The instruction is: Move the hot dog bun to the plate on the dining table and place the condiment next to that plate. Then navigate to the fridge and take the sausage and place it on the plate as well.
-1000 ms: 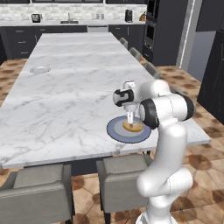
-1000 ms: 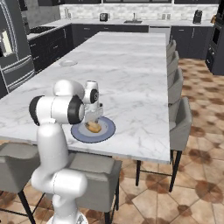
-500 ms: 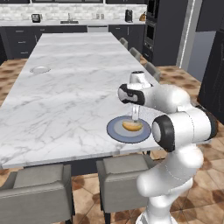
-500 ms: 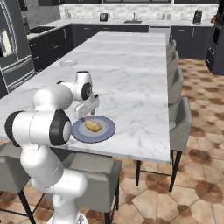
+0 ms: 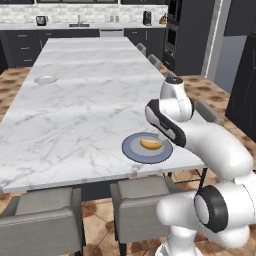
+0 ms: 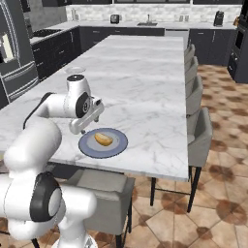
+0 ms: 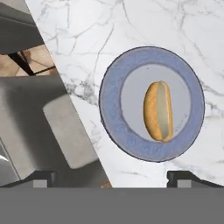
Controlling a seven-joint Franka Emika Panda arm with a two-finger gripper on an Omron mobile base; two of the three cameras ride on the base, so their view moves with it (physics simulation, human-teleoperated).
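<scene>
Spread wide and empty, the jaws of the gripper (image 7: 112, 177) are seen from the hand view, held above the plate with nothing between the fingertips (image 7: 43, 178). Below them the dining table (image 5: 75, 110) is stretched out long and white, with grey stools (image 5: 42, 220) tucked along its near edge. The plate (image 5: 147, 148) is set on the marble close to that near edge. The hot dog bun (image 5: 151, 144) is laid on the plate, inside the darker rim, its pale split top turned up. A smaller whitish dish (image 5: 46, 79) is placed well apart, farther up the table.
</scene>
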